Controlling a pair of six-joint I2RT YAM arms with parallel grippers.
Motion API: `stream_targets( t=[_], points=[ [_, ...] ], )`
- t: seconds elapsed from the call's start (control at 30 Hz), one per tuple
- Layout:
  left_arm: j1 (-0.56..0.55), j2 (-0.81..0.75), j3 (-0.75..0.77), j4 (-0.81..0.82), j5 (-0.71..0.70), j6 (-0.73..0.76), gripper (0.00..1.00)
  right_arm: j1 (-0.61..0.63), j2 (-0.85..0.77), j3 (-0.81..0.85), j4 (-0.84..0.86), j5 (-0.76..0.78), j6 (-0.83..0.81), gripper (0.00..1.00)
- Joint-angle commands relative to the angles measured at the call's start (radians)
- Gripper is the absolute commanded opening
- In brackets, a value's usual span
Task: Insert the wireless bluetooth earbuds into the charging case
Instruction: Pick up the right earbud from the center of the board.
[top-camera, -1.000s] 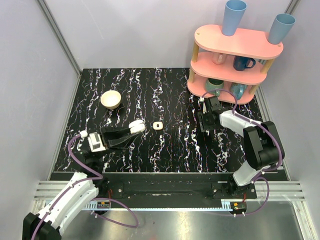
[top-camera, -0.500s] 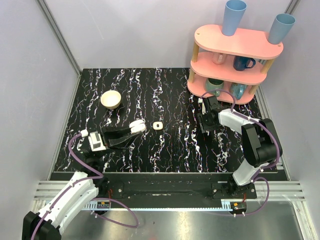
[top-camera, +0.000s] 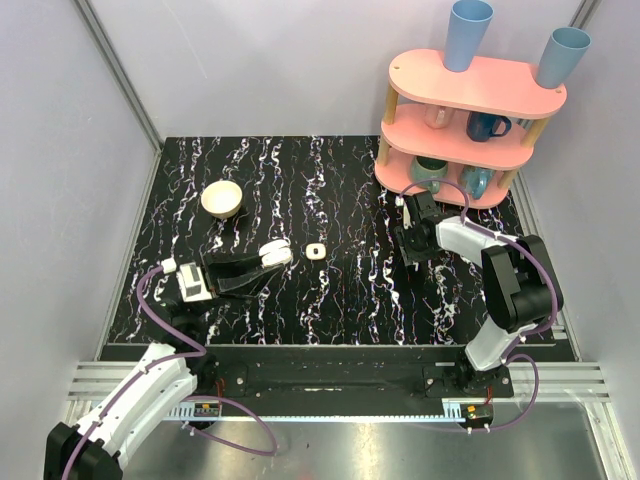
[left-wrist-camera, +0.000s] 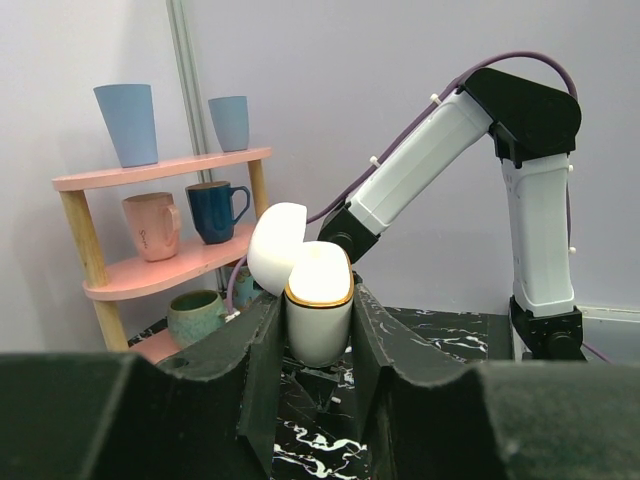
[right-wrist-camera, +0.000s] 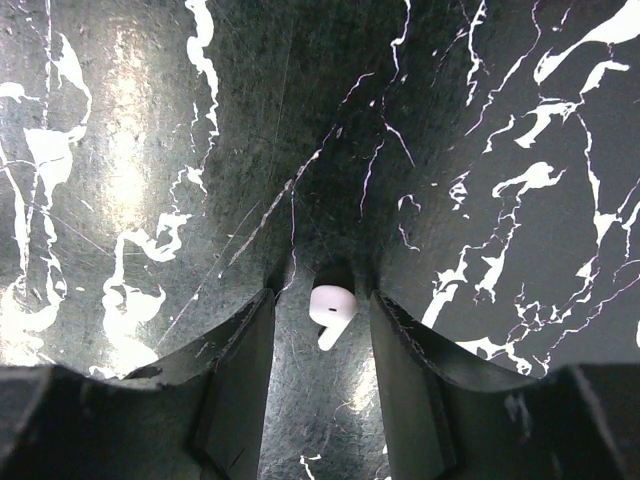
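My left gripper is shut on the charging case, a white case with a gold rim. It holds the case upright above the table with the lid swung open to the left. In the top view the case is left of centre. My right gripper points down at the table near the pink shelf. Its jaws are open on either side of one white earbud that lies on the marble. A gap shows on each side of the earbud. From above, the right gripper hides the earbud.
A small white rounded-square piece with a dark centre lies mid-table. A wooden bowl sits at the back left. A pink three-tier shelf with mugs and blue cups stands at the back right, close behind the right arm.
The right jaws have drawn a little closer around the earbud, and that wrist has shifted slightly toward the shelf. The left arm and the case have stayed still.
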Motion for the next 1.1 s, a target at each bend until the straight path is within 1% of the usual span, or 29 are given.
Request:
stream_targets(
  t=[0.0, 0.43, 0.57, 0.67, 0.83, 0.9, 1.07],
  points=[
    [-0.002, 0.009, 0.034, 0.065, 0.015, -0.005, 0.00, -0.006, 0.001, 0.038, -0.013, 0.015, -0.013, 0.50],
    [-0.002, 0.016, 0.039, 0.062, 0.022, -0.008, 0.00, -0.007, 0.022, 0.044, -0.019, 0.047, -0.003, 0.44],
    [-0.002, 0.017, 0.039, 0.063, 0.022, -0.008, 0.00, -0.006, 0.024, 0.048, -0.027, 0.047, -0.003, 0.42],
    [-0.002, 0.020, 0.039, 0.065, 0.021, -0.009, 0.00, -0.006, 0.019, 0.049, -0.036, 0.039, -0.003, 0.43],
    [-0.002, 0.020, 0.040, 0.066, 0.025, -0.012, 0.00, -0.006, 0.018, 0.052, -0.046, 0.025, -0.007, 0.42],
    [-0.002, 0.019, 0.040, 0.063, 0.029, -0.012, 0.00, -0.006, 0.025, 0.052, -0.046, 0.022, -0.009, 0.39],
    [-0.002, 0.008, 0.040, 0.056, 0.025, -0.009, 0.00, -0.006, 0.044, 0.058, -0.046, 0.018, -0.009, 0.38]
  ],
)
